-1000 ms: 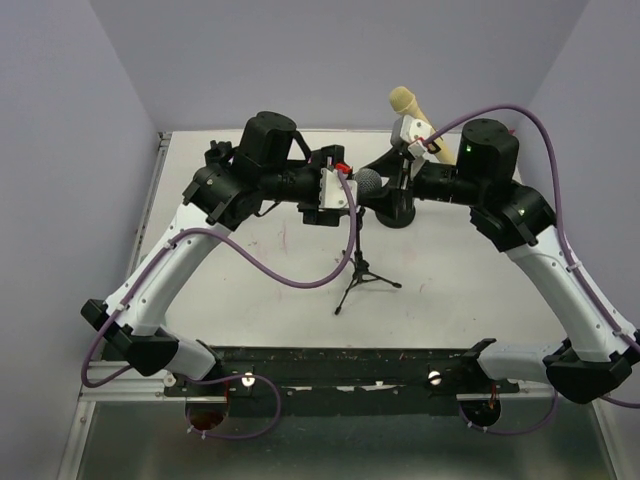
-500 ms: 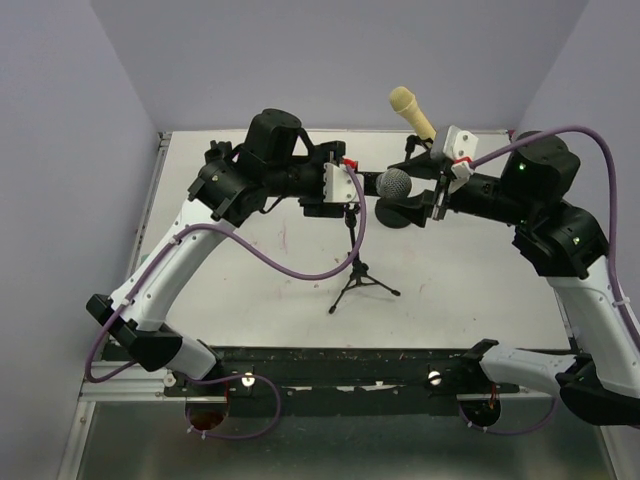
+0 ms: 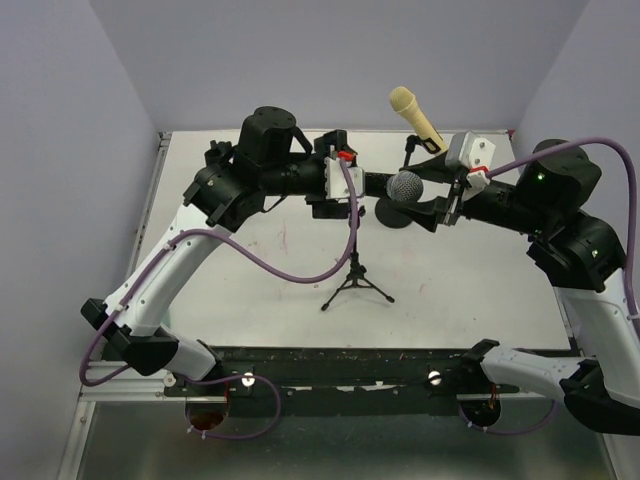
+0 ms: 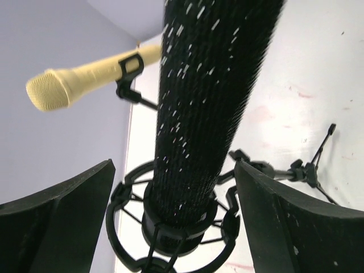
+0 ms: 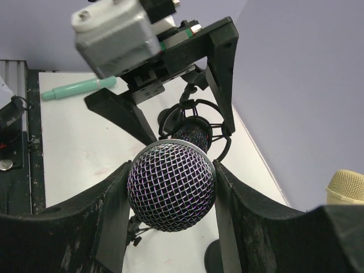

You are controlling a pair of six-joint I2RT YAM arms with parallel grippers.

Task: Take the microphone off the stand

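Note:
A black microphone with a silver mesh head (image 5: 170,186) lies level above the table. My right gripper (image 5: 170,196) is shut on that head (image 3: 404,187), a finger pressed on each side. The speckled black body (image 4: 213,96) still runs through the ring of the stand's shock mount (image 4: 128,239). My left gripper (image 4: 173,227) has its fingers spread wide, one against each side of that ring (image 5: 193,122), so it is holding the mount. The thin tripod stand (image 3: 355,285) hangs down below my left gripper (image 3: 345,190).
A yellow microphone (image 3: 408,103) sits clipped on a second stand with a round black base (image 3: 395,213) at the back. It also shows in the left wrist view (image 4: 57,88). A mint-green pen (image 5: 77,88) lies on the white table (image 3: 470,280).
My right gripper has drawn to the right with the mesh head, pulling the microphone along through the mount. The tripod's feet have swung a little to the left.

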